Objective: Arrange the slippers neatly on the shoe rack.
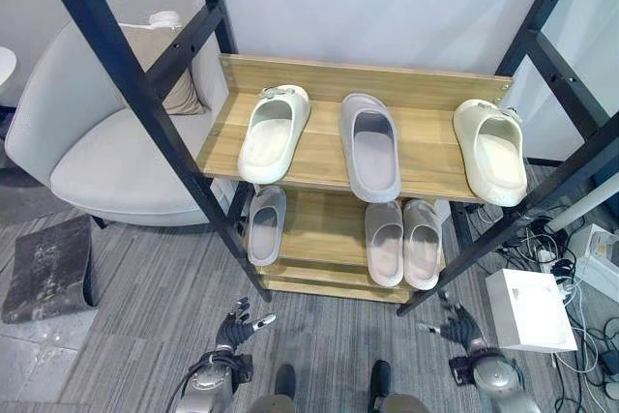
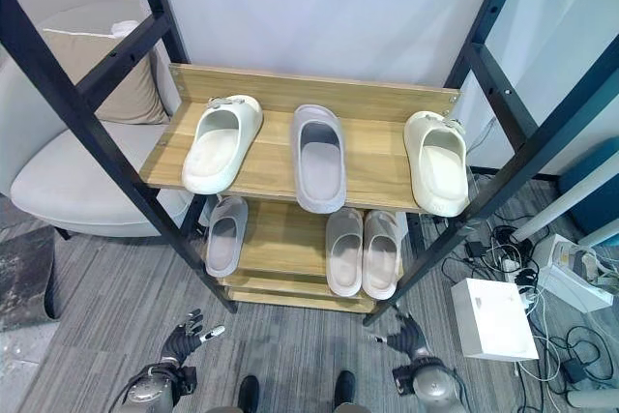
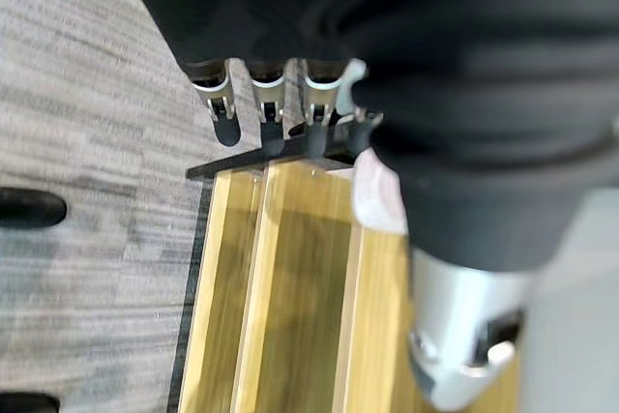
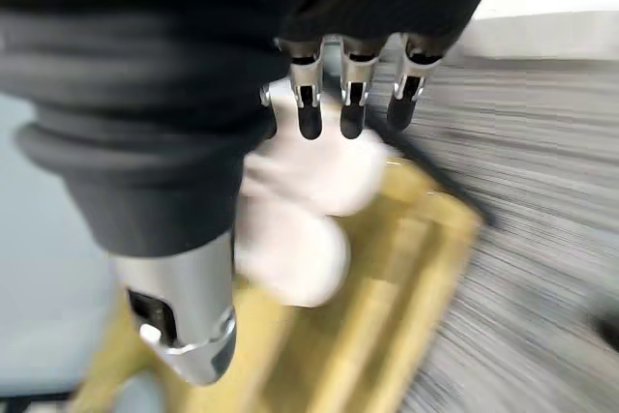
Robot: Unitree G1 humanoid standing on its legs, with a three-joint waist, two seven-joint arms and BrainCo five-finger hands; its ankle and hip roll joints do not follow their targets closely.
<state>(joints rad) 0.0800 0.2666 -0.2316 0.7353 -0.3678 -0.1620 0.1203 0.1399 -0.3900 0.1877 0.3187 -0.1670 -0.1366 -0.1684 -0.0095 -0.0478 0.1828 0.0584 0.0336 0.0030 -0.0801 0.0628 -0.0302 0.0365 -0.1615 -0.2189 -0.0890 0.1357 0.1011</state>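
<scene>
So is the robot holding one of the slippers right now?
No: both the left hand and right hand hang empty above the floor in front of the shoe rack.

- The left hand [image 1: 235, 330] hangs low in front of the shoe rack [image 1: 319, 268], off its left front corner, fingers spread and relaxed, holding nothing.
- The right hand [image 1: 460, 323] hangs low off the shoe rack's right front corner, fingers likewise loose and empty.
- Both forearms come up from below, wrists under dark ribbed covers.
- In each wrist view the fingers [image 3: 266, 108] extend straight towards the rack, touching nothing.
</scene>
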